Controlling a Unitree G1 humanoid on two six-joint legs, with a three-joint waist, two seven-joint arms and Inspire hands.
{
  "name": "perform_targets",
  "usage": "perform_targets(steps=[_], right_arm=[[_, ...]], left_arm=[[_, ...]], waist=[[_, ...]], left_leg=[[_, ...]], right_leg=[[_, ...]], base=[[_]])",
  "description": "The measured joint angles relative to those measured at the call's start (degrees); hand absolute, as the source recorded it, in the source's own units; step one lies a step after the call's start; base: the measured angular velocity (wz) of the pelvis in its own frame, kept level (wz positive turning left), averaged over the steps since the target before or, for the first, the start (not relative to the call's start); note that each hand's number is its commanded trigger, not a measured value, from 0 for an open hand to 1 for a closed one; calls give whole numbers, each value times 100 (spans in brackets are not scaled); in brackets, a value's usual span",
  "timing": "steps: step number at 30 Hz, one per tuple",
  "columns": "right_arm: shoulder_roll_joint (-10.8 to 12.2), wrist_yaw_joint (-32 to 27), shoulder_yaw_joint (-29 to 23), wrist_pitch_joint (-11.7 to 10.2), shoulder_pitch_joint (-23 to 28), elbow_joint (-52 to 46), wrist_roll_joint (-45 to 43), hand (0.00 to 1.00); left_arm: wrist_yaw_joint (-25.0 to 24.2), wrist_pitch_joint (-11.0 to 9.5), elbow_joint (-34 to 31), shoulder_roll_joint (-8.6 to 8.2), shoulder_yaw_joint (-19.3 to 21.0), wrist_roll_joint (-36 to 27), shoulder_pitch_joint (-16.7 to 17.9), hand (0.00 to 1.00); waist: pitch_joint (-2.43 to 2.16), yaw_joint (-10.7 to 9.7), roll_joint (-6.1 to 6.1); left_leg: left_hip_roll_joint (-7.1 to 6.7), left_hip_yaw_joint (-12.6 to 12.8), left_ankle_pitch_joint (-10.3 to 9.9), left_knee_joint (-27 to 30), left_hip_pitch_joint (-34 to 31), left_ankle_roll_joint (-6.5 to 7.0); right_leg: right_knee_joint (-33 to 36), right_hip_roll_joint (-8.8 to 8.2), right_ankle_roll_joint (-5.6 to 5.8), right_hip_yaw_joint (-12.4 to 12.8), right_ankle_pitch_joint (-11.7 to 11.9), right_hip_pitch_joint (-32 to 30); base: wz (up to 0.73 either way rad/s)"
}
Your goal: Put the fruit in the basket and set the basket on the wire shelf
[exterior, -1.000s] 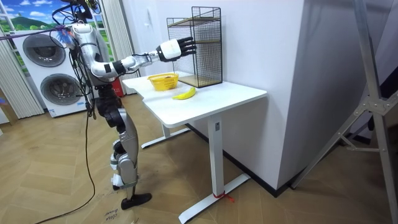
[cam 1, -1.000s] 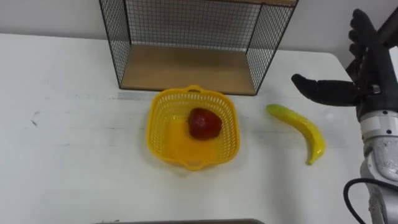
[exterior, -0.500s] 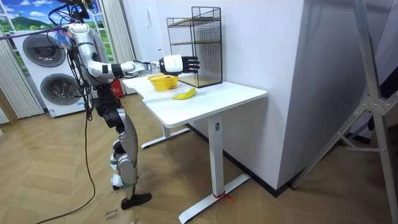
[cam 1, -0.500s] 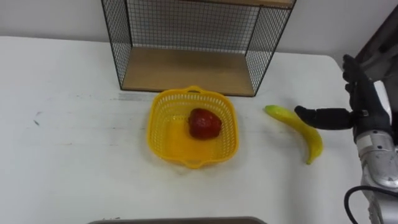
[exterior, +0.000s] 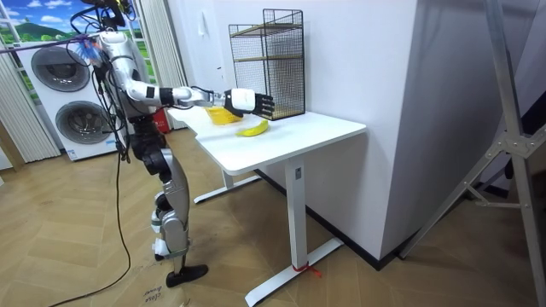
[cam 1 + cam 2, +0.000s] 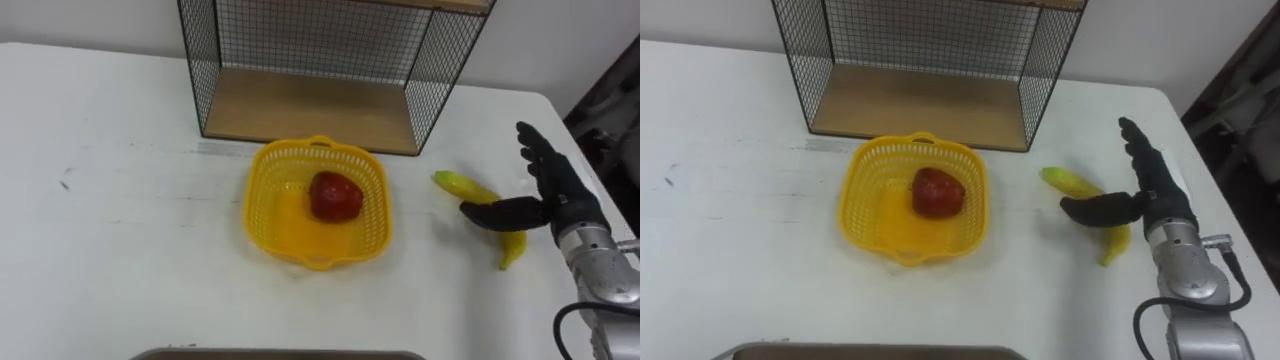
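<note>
At the centre of the left eye view, a yellow basket (image 6: pixel 266 208) sits on the white table (image 6: pixel 120 250) with a red fruit (image 6: pixel 335 196) lying in it, towards its right side. Just above it in the frame stands the wire shelf (image 6: pixel 300 30), a black mesh box open to the front, its wooden floor (image 6: pixel 310 108) bare.

At the right of the frame, well apart from the basket, a banana (image 6: pixel 455 184) lies on the tabletop, curving down towards the lower right. The right hand (image 6: pixel 558 196) comes in from the right edge and hangs over it. Its fingers (image 6: pixel 535 155) are straight and fanned upward in the frame, and the thumb (image 6: pixel 492 213) sticks out to the left across the banana's middle. The hand grips nothing; whether the thumb touches the fruit cannot be told.

In the room view, the robot stands at the table's end on that view's left, its right arm stretched out level over the tabletop, with two washing machines (image 5: pixel 64 102) behind it.
</note>
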Motion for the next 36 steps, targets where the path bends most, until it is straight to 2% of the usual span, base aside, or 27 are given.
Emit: perform_targets(steps=[8,14,19,23,29,34,35,36], right_arm=[[-4,401,-1,113,-141,528,-327,0],[-61,697,-24,116,-346,997,-563,0],[-75,877,-28,99,-522,1544,-765,0],[-98,997,-35,58,-756,2049,-812,0],[-203,1247,-103,36,-919,2453,-1143,0],[-209,1353,-186,67,-1005,2577,-1404,0],[-207,1382,-205,73,-1010,2600,-1453,53],[-197,1394,-213,96,-1009,2601,-1497,87]], left_arm=[[-96,41,-204,16,26,5,35,0],[-133,146,-187,23,240,-11,52,0],[-100,164,-100,14,235,7,55,0],[-99,243,107,17,236,3,-11,0],[-150,382,156,3,288,34,-53,0],[-197,462,151,-3,545,44,-110,0],[-196,494,151,-1,614,44,-121,0],[-195,516,151,2,644,43,-122,0]], waist=[[-3,61,12],[6,45,26],[-25,6,7],[-29,-20,13],[-52,121,43],[-70,143,18],[-82,146,5],[-92,147,-8]], left_leg=[[-1,-16,0,8,6,0],[-1,-24,0,8,97,0],[-13,-137,0,44,113,0],[-16,-273,-4,43,193,-1],[-20,-324,-3,80,277,-3],[-36,-346,-3,143,231,-2],[-37,-347,-3,143,229,-2],[-37,-348,-3,144,235,-2]], right_leg=[[-8,-3,0,-21,0,-6],[-19,-4,0,-32,0,94],[-22,-20,0,-147,0,206],[-26,-25,0,-244,0,350],[-39,-27,-1,-302,-1,441],[-107,-39,-4,-344,0,450],[-107,-37,-4,-347,0,453],[-105,-34,-5,-348,2,470]], base=[[1],[1],[12],[13],[4],[4],[0],[0]])
